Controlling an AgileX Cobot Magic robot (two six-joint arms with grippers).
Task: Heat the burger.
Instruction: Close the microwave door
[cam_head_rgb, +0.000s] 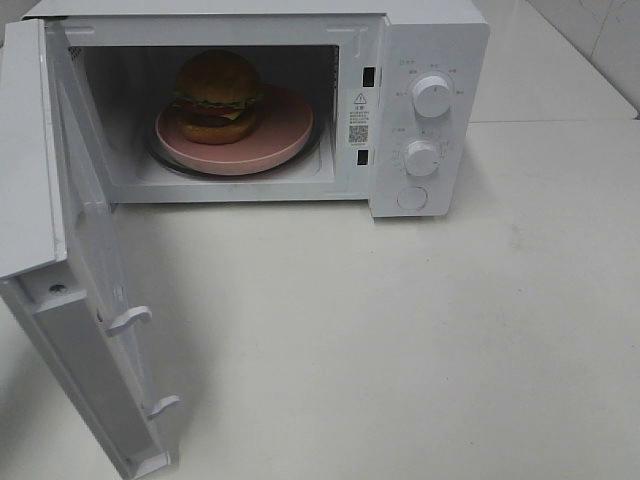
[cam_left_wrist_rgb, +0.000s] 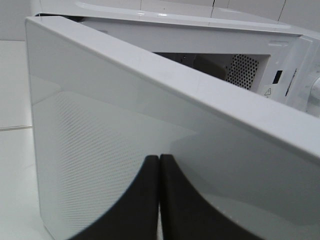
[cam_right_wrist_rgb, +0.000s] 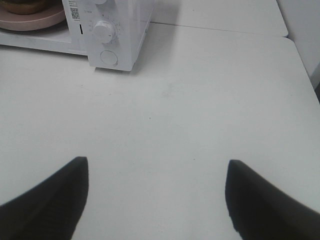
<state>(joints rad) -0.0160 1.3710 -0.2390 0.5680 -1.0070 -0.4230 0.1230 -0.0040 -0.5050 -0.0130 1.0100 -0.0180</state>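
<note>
The burger (cam_head_rgb: 218, 95) stands on a pink plate (cam_head_rgb: 285, 130) inside the open white microwave (cam_head_rgb: 430, 60). The microwave's door (cam_head_rgb: 90, 300) is swung wide to the left. In the left wrist view my left gripper (cam_left_wrist_rgb: 159, 159) is shut with nothing in it, its tips right at the door's outer face (cam_left_wrist_rgb: 125, 125); I cannot tell whether they touch it. My right gripper (cam_right_wrist_rgb: 156, 162) hangs open and empty over the bare table, some way in front of the microwave (cam_right_wrist_rgb: 120, 30). The plate (cam_right_wrist_rgb: 35, 20) and the burger's underside (cam_right_wrist_rgb: 22, 6) show at that view's edge. Neither gripper shows in the exterior high view.
Two knobs (cam_head_rgb: 432, 95) (cam_head_rgb: 422, 158) and a round button (cam_head_rgb: 412, 197) sit on the microwave's right panel. The white table (cam_head_rgb: 400, 340) stretches in front of and to the right of the microwave. A wall rises behind the table's far right corner (cam_head_rgb: 600, 30).
</note>
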